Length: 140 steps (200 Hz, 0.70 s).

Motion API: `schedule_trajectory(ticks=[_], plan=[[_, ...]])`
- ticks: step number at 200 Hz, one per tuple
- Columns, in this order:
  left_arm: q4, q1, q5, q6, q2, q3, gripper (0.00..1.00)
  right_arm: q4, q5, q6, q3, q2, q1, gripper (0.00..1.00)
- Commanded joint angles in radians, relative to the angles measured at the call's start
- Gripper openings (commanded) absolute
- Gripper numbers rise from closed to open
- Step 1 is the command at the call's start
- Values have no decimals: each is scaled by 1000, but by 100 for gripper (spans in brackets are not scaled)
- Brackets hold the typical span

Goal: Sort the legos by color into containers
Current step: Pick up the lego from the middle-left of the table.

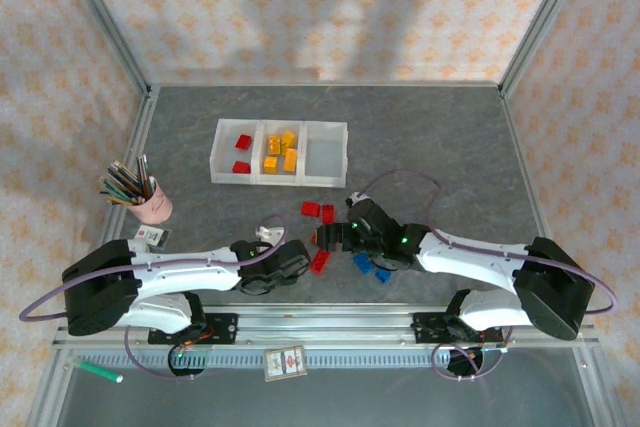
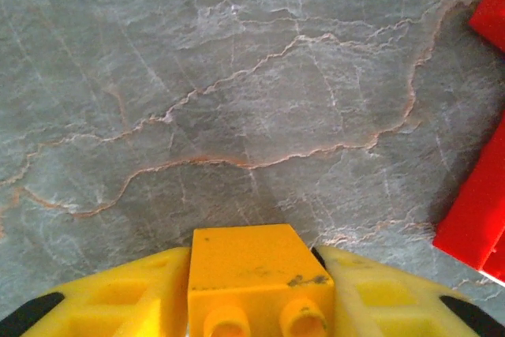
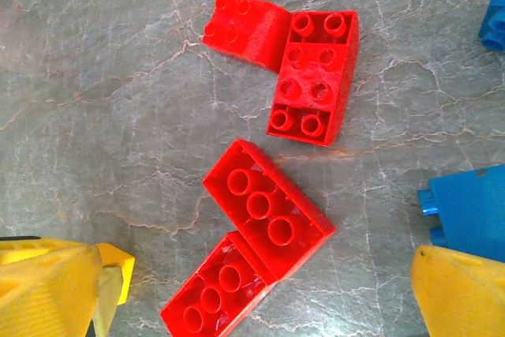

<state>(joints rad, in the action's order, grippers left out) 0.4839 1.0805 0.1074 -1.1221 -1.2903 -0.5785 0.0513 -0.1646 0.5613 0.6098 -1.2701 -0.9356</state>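
My left gripper (image 2: 260, 278) is shut on a yellow-orange lego (image 2: 256, 270), held just above the table; in the top view the left gripper (image 1: 299, 258) sits near the front middle. My right gripper (image 3: 252, 305) is open over two upturned red legos (image 3: 268, 207) lying at right angles between its yellow fingers (image 3: 47, 286); from above the right gripper (image 1: 326, 238) faces left. More red legos (image 3: 316, 76) lie beyond, blue legos (image 3: 469, 209) to the right. The white containers (image 1: 278, 180) hold red legos (image 1: 243, 141) on the left and yellow-orange legos (image 1: 280, 152) in the middle.
A pink cup of pencils (image 1: 152, 205) stands left of the tray. Red legos (image 1: 318, 211) and blue legos (image 1: 369, 266) lie scattered around both grippers. A red lego (image 2: 477, 211) lies close to the left gripper's right side. A small card (image 1: 152, 237) lies by the left arm.
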Motion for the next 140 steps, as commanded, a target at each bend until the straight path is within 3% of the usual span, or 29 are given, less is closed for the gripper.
schedule_trajectory(ticks=[1,34,78,109,140], plan=[[3,7,28,-6,1,10,37,-28,35,9,-10,17,-4,100],[59,7,70,-2,37,-14,25,-28,39,5,10,8,-4,100],[193,-5,197,17,137,-116,24,-22,36,11,67,4,-3,100],[266,-98,258,114,173,-238,24,-24,32,17,104,8,13,100],[222,-226,326,283,143,-367,24,-43,26,32,116,26,58,100]])
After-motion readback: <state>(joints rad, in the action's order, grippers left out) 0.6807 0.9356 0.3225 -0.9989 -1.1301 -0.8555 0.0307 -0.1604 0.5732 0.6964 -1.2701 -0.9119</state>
